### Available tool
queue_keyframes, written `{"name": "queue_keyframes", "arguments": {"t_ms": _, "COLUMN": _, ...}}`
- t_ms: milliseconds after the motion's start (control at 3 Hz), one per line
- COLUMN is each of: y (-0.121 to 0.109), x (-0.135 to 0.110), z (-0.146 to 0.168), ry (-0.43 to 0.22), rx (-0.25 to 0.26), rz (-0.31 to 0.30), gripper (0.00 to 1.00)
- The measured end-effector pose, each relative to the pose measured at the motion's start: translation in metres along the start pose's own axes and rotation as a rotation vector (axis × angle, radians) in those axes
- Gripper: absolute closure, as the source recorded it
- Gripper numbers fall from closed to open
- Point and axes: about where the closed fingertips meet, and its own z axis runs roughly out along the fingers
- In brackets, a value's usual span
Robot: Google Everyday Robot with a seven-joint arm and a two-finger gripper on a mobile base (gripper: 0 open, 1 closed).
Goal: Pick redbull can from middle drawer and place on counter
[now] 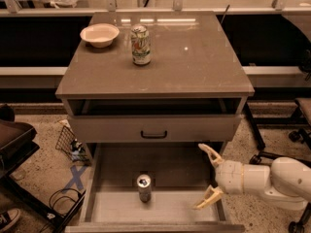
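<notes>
The redbull can (144, 187) stands upright on the floor of the pulled-out middle drawer (116, 208), near its centre front. My gripper (205, 176) is open, with cream fingers (210, 153) spread wide, low over the right part of the drawer. It is to the right of the can and apart from it, holding nothing. The counter (194, 57) is the glossy grey-brown top of the cabinet above.
A green-and-white can (140, 44) and a white bowl (99, 34) stand on the counter's back left. The top drawer front with a black handle (153, 134) is closed above the middle drawer. Chair legs (272, 154) stand right, a wire basket (68, 142) and cables left.
</notes>
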Motion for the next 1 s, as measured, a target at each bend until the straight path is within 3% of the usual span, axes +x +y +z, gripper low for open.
{"name": "queue_keyframes", "arguments": {"t_ms": 333, "y": 0.008, "x": 0.025, "z": 0.038, "ry": -0.027, "rx": -0.037, "rz": 0.010, "gripper": 0.00}}
{"name": "queue_keyframes", "arguments": {"t_ms": 1000, "y": 0.023, "x": 0.057, "z": 0.108, "ry": -0.014, "rx": -0.118, "rz": 0.059, "gripper": 0.00}}
